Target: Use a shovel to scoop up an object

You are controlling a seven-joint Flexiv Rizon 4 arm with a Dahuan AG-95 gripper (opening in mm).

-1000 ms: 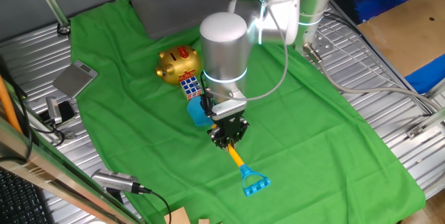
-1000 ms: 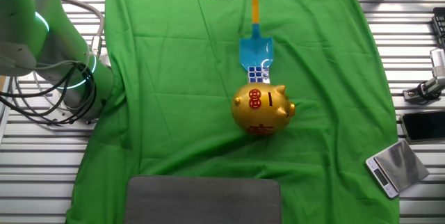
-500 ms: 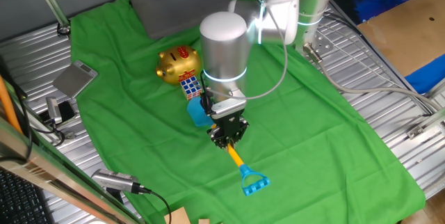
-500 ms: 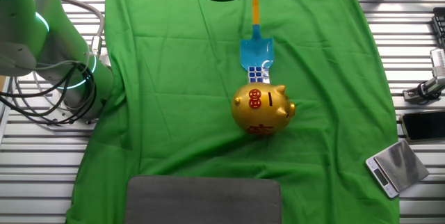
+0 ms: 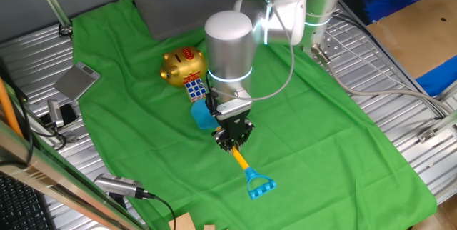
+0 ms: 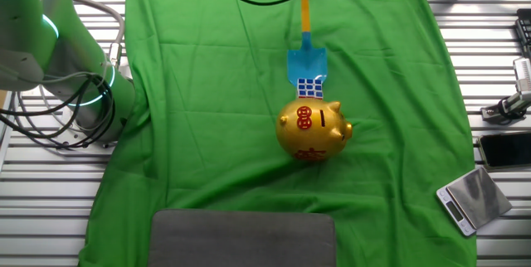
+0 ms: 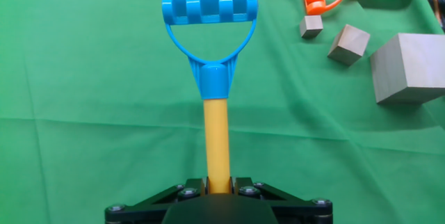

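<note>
Gripper (image 5: 233, 141) pinches yellow shaft of shovel (image 6: 305, 51). Blade has slid a bit closer to gold piggy bank (image 6: 313, 129) than a second ago. Cube (image 6: 310, 88) now sits on blade tip, pressed against piggy bank, so scoop looks nearly done. Piggy bank blocks way ahead. Wooden blocks (image 7: 407, 67) lie behind, well apart.

The table (image 5: 400, 101) is built of ribbed metal slats and is covered by a wrinkled green cloth (image 5: 314, 137). A grey mat (image 6: 242, 235) is laid at one end of the cloth. Cardboard (image 5: 421, 33) is seen beyond the table edge. Even, diffuse lighting is provided.
</note>
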